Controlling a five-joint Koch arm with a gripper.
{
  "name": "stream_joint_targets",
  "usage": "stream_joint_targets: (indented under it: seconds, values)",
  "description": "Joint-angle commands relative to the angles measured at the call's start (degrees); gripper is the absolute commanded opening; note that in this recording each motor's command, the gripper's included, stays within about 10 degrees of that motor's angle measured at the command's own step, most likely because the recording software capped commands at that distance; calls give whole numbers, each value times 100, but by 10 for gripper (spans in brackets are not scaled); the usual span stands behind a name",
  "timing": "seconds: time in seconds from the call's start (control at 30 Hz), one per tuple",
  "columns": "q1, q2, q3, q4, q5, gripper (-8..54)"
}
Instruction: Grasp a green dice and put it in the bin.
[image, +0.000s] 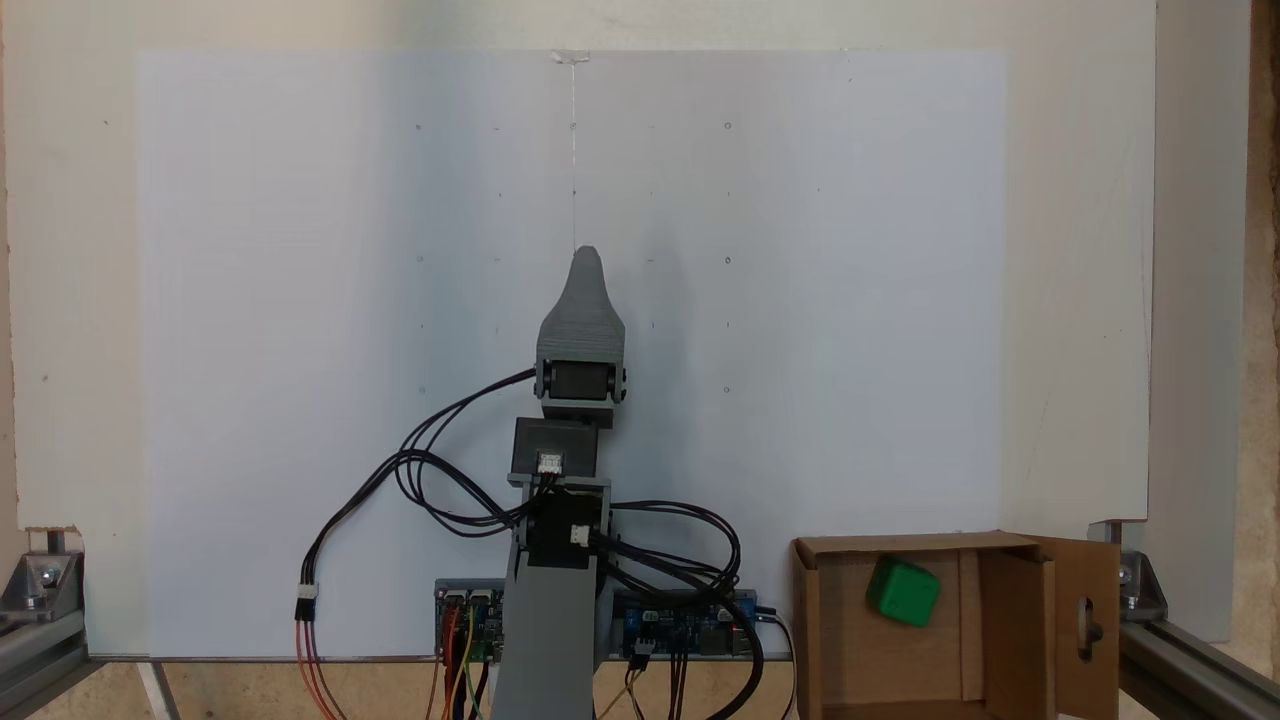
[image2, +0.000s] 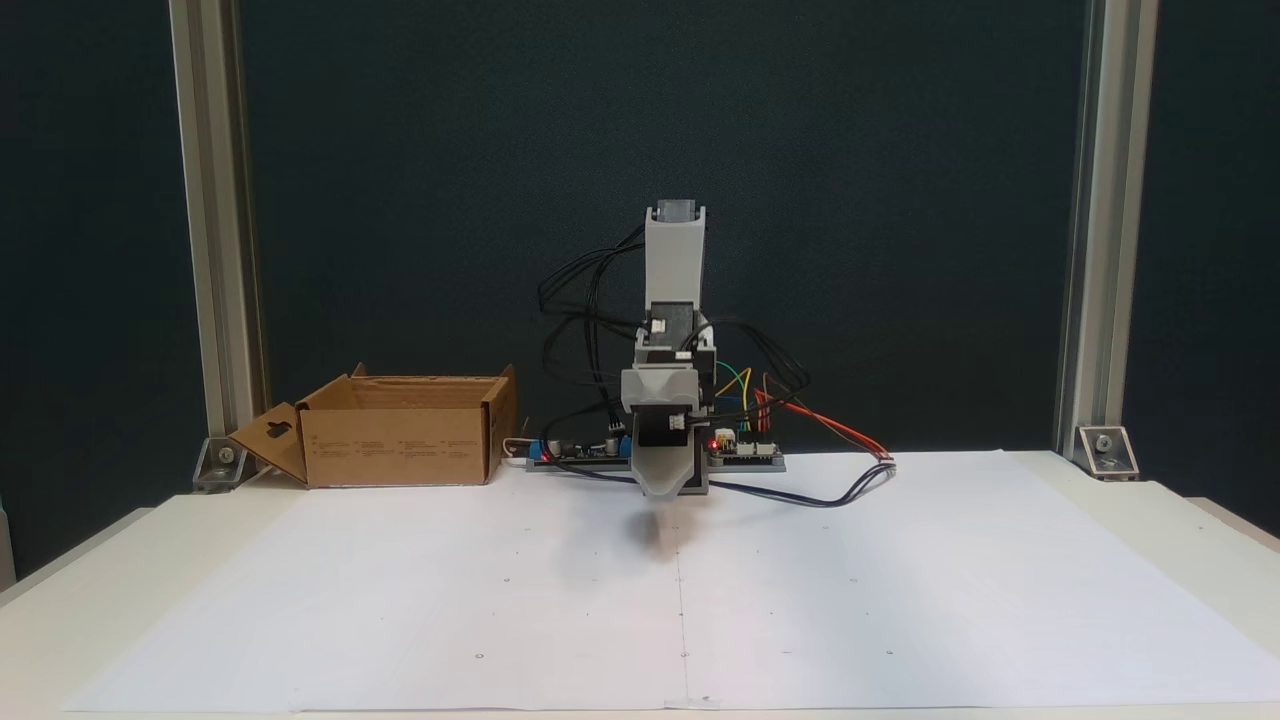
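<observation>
Green dice: a small bright green plastic cube with rounded edges (image: 903, 592) is seen lying inside the cardboard box, toward its upper left part in a fixed view; it is turned at an angle to the box walls, one corner pointing down-right. No long axis can be given, the shape being a cube; its pips cannot be made out.
Cardboard bin: a brown corrugated cardboard box (image: 1012, 640) with its open face turned upward is stood on the worktop at the lower right of one fixed view and at the left of the other (image2: 400, 445), beside the arm's base.
Flap: a side flap with a keyhole-shaped cut-out (image: 1087, 625) is folded outward from the box.
Writing: small printed lines are seen on the box's front wall, too small to be read.
Jaws: the grey plastic gripper (image: 587, 262) is held over the middle of the sheet, well apart from the box; the jaws are partly open.
Worktop: a pale surface (image2: 1150, 520) is covered by a large white paper sheet (image2: 900, 600) marked with faint dots.
Electronics: circuit boards with coloured wires (image2: 745, 448) are placed at the arm's base; a red light is lit there.
</observation>
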Motion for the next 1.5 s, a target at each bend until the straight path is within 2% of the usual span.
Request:
stream_joint_targets:
  seconds: [0.0, 0.27, 1.47]
  values:
    - [-9, 615, 35, -642, 9, 454]
    - [44, 615, 633, -1626, 0, 450]
    - [-105, 606, 633, -1995, 26, 451]
